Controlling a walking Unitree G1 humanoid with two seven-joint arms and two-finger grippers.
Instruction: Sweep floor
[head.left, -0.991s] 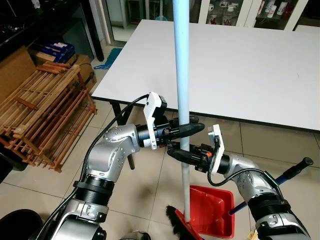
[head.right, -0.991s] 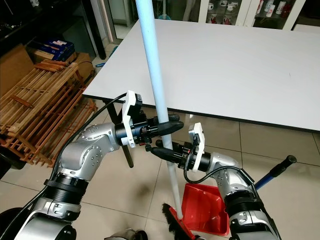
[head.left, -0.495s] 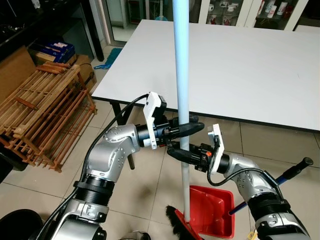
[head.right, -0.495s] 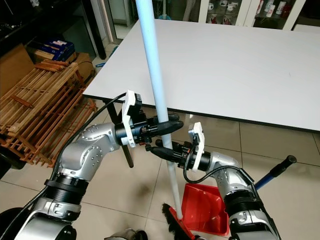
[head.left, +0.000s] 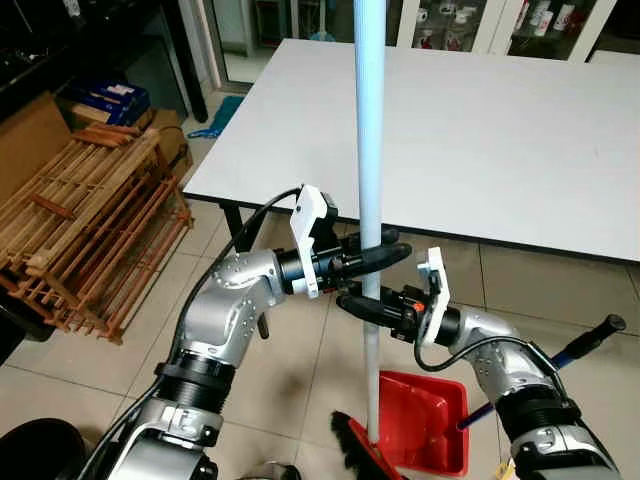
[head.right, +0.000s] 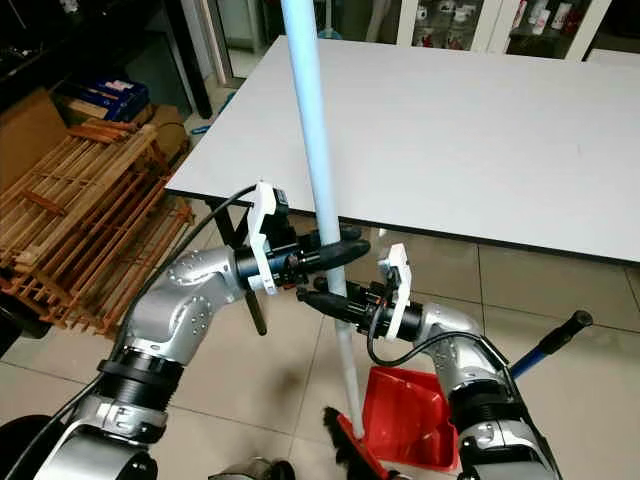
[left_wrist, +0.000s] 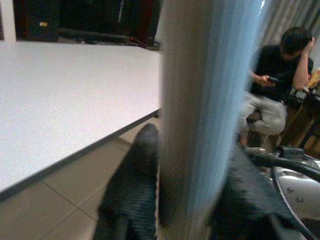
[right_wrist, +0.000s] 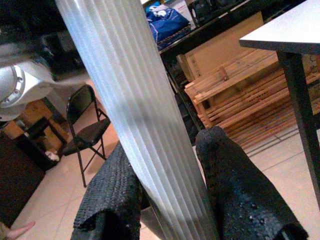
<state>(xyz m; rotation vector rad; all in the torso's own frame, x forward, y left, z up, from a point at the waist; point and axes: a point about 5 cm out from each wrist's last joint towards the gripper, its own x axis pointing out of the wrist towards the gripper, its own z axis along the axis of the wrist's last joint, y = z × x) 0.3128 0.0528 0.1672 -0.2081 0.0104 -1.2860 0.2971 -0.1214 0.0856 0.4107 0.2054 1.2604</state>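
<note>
Between the two claws, gripped upright: a pale blue broom handle (head.left: 367, 150), round and finely ribbed along its length, matte plastic by the look. Left claw (head.left: 372, 250) clamped on the pole, knurled black fingers (left_wrist: 131, 190) pressed to either side of it. Right claw (head.left: 362, 305) clamped likewise just below the left, textured rubbery fingers (right_wrist: 235, 195) hugging the ribbed shaft. Straight down from both claws, dark bristles of the broom head (head.left: 350, 440) on the glossy beige tiled floor (head.left: 290, 380), touching the front lip of a red plastic dustpan (head.left: 430, 420); beside that, toward the right arm, a blue dustpan stick with a black grip (head.left: 590, 340). Just beyond the claws, a broad white worktop (head.left: 500, 130), smooth and flat, on thin dark legs. Well off to the left claw's side, stacked slatted wooden racks (head.left: 80, 220) and a cardboard box. Far past the left claw, a seated person (left_wrist: 272, 85) in dark top and light trousers; near the right claw's far side, a black folding chair (right_wrist: 87, 125).
</note>
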